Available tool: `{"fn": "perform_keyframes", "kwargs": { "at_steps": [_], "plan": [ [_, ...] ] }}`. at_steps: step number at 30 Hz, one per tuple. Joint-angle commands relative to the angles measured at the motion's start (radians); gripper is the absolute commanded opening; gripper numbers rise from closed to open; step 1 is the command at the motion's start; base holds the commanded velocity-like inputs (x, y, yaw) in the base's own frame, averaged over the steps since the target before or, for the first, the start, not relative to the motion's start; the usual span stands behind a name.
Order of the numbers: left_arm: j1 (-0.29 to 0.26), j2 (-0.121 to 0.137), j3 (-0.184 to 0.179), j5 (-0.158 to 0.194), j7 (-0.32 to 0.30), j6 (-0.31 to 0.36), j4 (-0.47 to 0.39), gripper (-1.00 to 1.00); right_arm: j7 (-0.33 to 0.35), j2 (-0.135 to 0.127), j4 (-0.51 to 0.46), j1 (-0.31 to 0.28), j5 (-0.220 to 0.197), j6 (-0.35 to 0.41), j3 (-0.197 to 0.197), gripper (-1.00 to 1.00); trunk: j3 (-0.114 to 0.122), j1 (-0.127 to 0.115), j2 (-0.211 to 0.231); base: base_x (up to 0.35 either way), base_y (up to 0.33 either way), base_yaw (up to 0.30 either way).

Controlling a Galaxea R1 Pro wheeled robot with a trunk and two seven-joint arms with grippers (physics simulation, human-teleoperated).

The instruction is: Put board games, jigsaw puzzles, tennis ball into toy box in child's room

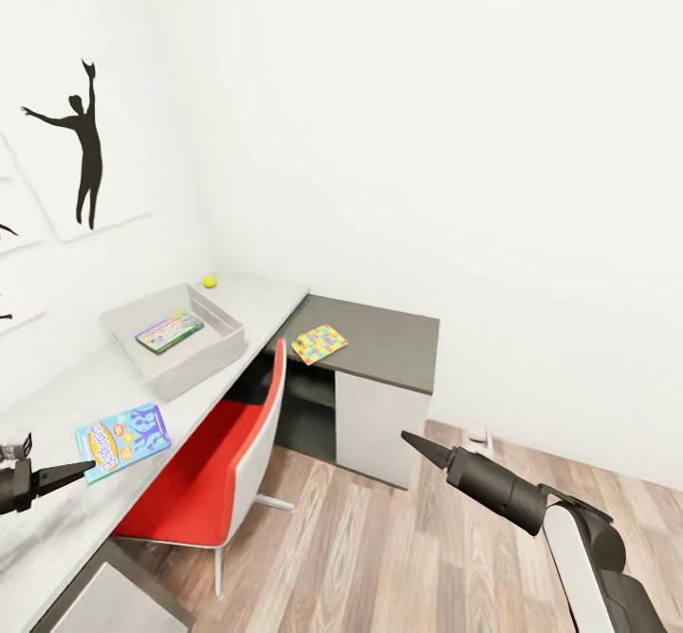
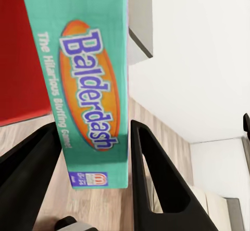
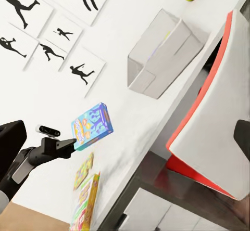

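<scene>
My left gripper [image 1: 87,466] is shut on a light blue board game [image 1: 123,438] with an orange oval logo [image 2: 94,85], one finger [image 2: 153,181] on each side. It holds the box raised above the long white table [image 1: 57,391]. Farther along the table stands the grey toy box [image 1: 220,344], with another board game [image 1: 169,331] lying inside. The tennis ball [image 1: 209,281] rests behind it by the wall. One jigsaw puzzle [image 1: 319,344] lies on the dark corner desk [image 1: 394,339]. My right gripper [image 1: 410,439] hangs open over the floor, nothing in it.
A red and white chair [image 1: 237,443] is tucked under the table between my arms. Two more colourful flat things [image 3: 85,189] lie on the table behind my left gripper, too small to name. Silhouette pictures [image 1: 85,149] hang on the wall. Wood floor [image 1: 379,557] lies ahead.
</scene>
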Motion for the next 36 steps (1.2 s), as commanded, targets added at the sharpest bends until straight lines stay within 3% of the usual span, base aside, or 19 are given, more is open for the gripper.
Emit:
{"fn": "perform_keyframes", "kwargs": {
  "at_steps": [1, 11, 21, 28, 30, 33, 36],
  "plan": [
    [-0.001, 0.0, 0.0, 0.0, -0.005, 0.01, 0.0, -1.0, 0.003, 0.0, 0.0, -0.001, -0.001, 0.005, 0.0, 1.0, -0.002, 0.001, -0.002, 0.293, -0.197, 0.01],
    [-0.001, 0.0, 0.0, 0.0, -0.005, 0.01, 0.0, -1.0, 0.007, -0.001, -0.006, -0.001, -0.002, 0.007, 0.003, 1.0, -0.002, 0.001, -0.002, 0.258, -0.235, 0.02],
    [-0.001, 0.0, 0.001, 0.0, -0.005, 0.01, 0.0, -1.0, 0.015, -0.005, -0.016, -0.002, -0.009, 0.059, -0.006, 1.0, -0.002, 0.001, -0.002, 0.171, -0.154, 0.256],
    [0.0, 0.0, 0.001, 0.0, -0.005, 0.01, 0.0, -1.0, 0.094, -0.007, -0.017, -0.002, -0.013, 0.086, -0.012, 1.0, -0.003, 0.001, -0.002, 0.016, -0.011, 0.258],
    [0.0, 0.0, 0.001, 0.0, -0.005, 0.01, 0.0, -1.0, 0.113, -0.016, -0.017, -0.002, -0.013, 0.086, -0.014, 1.0, -0.003, 0.001, -0.002, 0.002, -0.002, 0.086],
    [0.0, 0.0, 0.001, 0.001, -0.005, 0.01, 0.0, -1.0, 0.127, -0.051, -0.017, -0.001, -0.012, 0.075, -0.012, 1.0, -0.003, 0.001, -0.002, 0.077, -0.001, 0.033],
    [0.001, 0.0, 0.001, 0.001, -0.005, 0.009, 0.0, -1.0, 0.131, -0.061, -0.017, -0.001, -0.012, 0.067, -0.007, 1.0, 0.001, 0.001, -0.002, 0.251, 0.0, 0.048]
  ]
}}
